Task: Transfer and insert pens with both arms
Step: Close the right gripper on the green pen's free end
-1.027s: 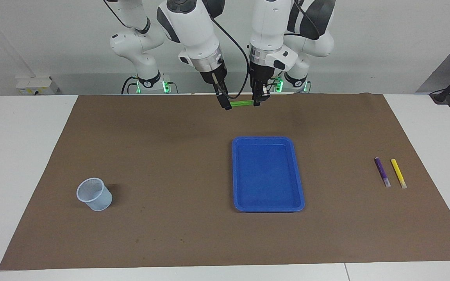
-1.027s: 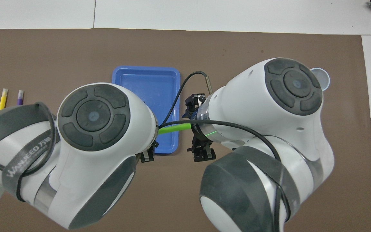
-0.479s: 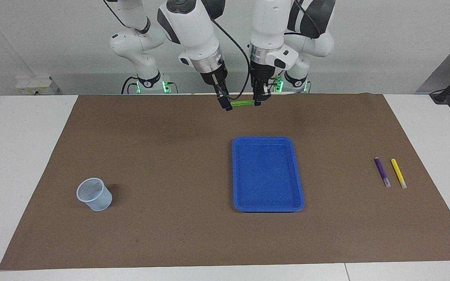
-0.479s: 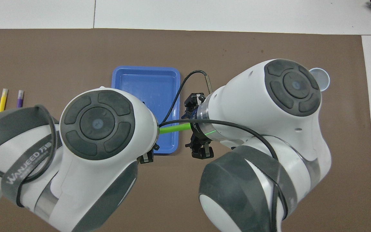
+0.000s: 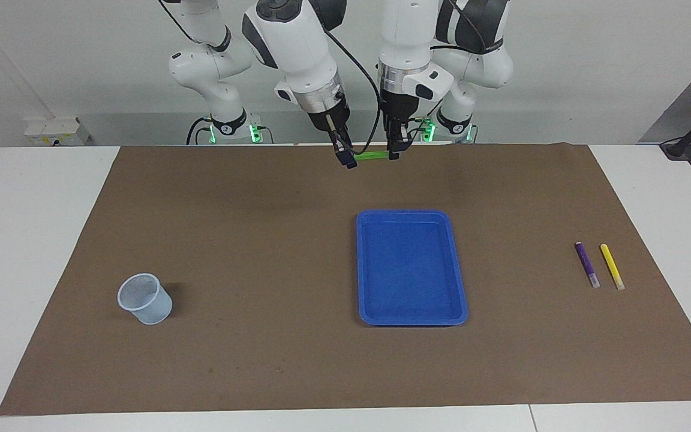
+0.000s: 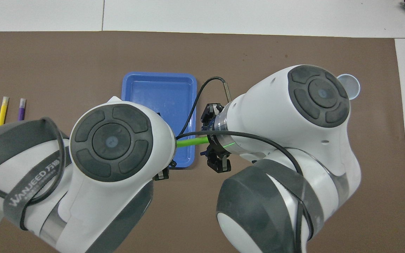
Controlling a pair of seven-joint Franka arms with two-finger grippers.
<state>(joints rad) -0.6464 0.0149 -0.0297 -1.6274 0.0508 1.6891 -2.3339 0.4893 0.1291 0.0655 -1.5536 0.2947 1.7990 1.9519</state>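
**A:** ok so going across the facing view, what's on the mat?

**B:** First the pale mesh cup (image 5: 144,299), toward the right arm's end of the brown mat (image 5: 261,240), sitting upright. Then the action: the right gripper (image 5: 348,161) and the left gripper (image 5: 393,155) are both up in the air over the mat edge closest to the robots, with the green pen (image 5: 371,157) lying level between them.

**A:** who's actually got it?

**B:** Left one is clamped tight on its end of the pen, fingertips pinched on it. Right one has its fingertips at the other end, but I honestly can't tell if it's gripping or just around it.

**A:** and the rest?

**B:** The blue tray (image 5: 459,270) is mid-mat, farther from the robots than the pen. Then toward the left arm's end, the purple pen (image 5: 586,262) and the yellow pen (image 5: 611,264) lie side by side on the mat, close but apart, pale ends pointing away from the robots.
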